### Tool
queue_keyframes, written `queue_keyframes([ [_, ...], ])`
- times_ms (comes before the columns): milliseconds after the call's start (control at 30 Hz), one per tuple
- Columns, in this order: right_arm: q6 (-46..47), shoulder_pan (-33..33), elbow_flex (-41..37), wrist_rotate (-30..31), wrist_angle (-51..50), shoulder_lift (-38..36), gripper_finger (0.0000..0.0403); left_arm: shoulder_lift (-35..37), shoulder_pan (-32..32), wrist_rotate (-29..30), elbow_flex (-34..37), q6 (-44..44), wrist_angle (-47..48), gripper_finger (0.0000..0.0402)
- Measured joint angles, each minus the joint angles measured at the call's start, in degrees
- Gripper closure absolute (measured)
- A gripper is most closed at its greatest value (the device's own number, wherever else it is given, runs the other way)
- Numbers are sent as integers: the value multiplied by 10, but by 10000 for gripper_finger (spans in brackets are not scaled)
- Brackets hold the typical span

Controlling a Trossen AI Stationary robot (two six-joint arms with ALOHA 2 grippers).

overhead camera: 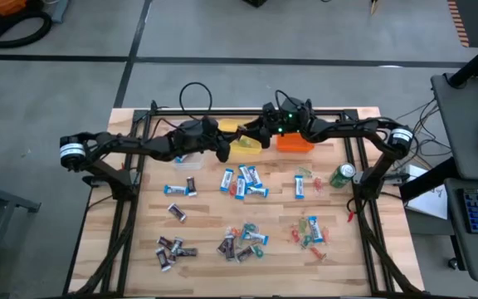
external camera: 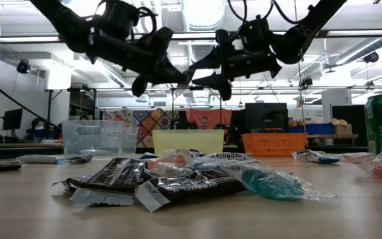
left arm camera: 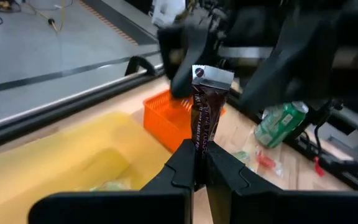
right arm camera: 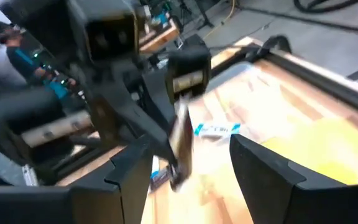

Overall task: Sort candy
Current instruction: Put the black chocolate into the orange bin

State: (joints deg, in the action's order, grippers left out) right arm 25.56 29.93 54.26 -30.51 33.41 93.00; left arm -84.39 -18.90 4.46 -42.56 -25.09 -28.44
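Observation:
My left gripper [left arm camera: 199, 177] is shut on a dark brown wrapped candy [left arm camera: 202, 112], held in the air over the yellow tub [overhead camera: 243, 149] at the table's far side. My right gripper [right arm camera: 191, 180] faces it from the right, open. Its two fingers stand on either side of that candy [right arm camera: 181, 143], and I see no touch. In the low view both grippers [external camera: 181, 74] [external camera: 209, 72] meet tip to tip high above the table. More candy lies on the boards: blue-and-white pieces [overhead camera: 243, 183], dark brown ones [overhead camera: 173, 247] and small coloured ones [overhead camera: 309, 231]. My left gripper pinches one end of the dark brown candy [left arm camera: 199, 163] between its two fingers. The fingers come nearly level from the table's left and lie along the candy. The rest of the wrapper sticks out past the fingertips to its silver end [left arm camera: 211, 76], lifted clear of everything.
A clear tub [external camera: 91, 137], the yellow tub [external camera: 188, 141] and an orange tub [overhead camera: 294, 144] stand in a row at the far edge. A green can [overhead camera: 342, 174] stands at the right. A heap of candy [external camera: 178, 179] lies near the front edge.

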Motion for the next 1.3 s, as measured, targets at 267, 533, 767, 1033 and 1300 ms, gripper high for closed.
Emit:
queue_keyframes([
  [267, 17, -4, 0, -45, 0, 7, 247, -27, 11, -10, -35, -35, 21, 401],
  [533, 30, 7, 2, -46, -2, 9, 288, -33, 12, -11, -36, -62, 25, 401],
  [767, 9, 9, 9, -46, -1, 9, 354, -33, 17, -17, -36, -72, 25, 401],
  [1033, 4, 11, 9, -58, -2, 9, 387, -33, 17, -32, -35, -80, 26, 373],
  [1300, -4, 50, 8, -45, -96, -5, 388, -28, 17, -39, -35, -99, 71, 291],
])
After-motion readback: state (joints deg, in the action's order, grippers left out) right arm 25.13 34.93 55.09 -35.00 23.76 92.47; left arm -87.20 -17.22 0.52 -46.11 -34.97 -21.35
